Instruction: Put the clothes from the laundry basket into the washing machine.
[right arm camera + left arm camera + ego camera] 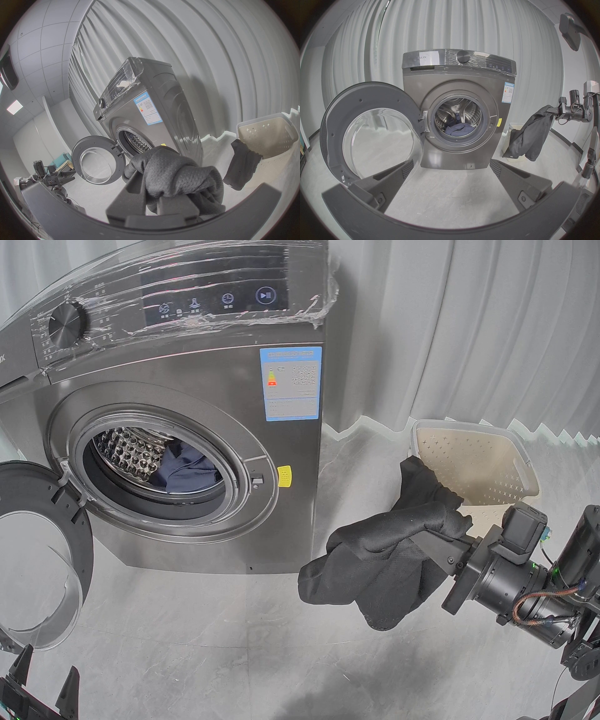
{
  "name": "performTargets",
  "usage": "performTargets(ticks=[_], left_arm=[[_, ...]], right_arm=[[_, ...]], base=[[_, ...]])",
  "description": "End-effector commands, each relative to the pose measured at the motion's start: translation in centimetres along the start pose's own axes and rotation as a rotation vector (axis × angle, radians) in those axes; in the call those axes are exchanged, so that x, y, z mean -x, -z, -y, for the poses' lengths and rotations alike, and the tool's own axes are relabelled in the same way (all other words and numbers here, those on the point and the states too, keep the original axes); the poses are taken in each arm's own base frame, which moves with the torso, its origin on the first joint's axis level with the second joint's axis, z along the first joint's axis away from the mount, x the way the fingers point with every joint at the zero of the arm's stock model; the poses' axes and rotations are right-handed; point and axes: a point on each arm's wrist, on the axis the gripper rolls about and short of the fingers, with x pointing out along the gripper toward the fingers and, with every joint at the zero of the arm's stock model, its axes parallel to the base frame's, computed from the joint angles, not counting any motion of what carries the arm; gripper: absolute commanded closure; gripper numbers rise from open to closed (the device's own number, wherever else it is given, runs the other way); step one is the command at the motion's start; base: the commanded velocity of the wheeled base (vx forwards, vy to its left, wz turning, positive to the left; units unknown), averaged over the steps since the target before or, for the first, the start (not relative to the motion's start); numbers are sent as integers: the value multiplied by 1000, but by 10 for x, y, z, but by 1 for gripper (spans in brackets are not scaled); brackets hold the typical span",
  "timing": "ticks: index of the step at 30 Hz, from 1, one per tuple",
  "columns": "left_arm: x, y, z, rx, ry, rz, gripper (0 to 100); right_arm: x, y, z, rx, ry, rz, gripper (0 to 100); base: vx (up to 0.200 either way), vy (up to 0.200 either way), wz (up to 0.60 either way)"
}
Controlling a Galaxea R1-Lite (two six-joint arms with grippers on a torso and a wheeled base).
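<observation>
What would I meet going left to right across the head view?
Open washer door → blue clothing in the drum → yellow sticker → black garment → laundry basket.

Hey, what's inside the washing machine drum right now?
A dark blue garment lies in the drum, against its perforated wall. Anything under it or behind the front rim is hidden.
</observation>
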Motion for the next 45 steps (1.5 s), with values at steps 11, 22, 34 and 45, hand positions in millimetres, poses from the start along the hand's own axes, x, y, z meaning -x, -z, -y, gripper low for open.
performTargets(ticks=[11, 22, 34, 45], left_arm=[[0, 5, 0, 0, -2, 2, 0], [0, 5, 0, 0, -2, 2, 0], [0, 5, 0, 0, -2, 2, 0], [0, 5, 0, 2, -2, 2, 0]], right_arm=[[-1, 1, 0, 0, 1, -4, 100], [-1, 1, 0, 0, 1, -4, 100], [-1, 1, 1, -1, 3, -7, 100], [-1, 2, 1, -1, 4, -8, 100]], base=[[0, 91, 0], [-109, 0, 0], [0, 33, 0], [0, 200, 0]])
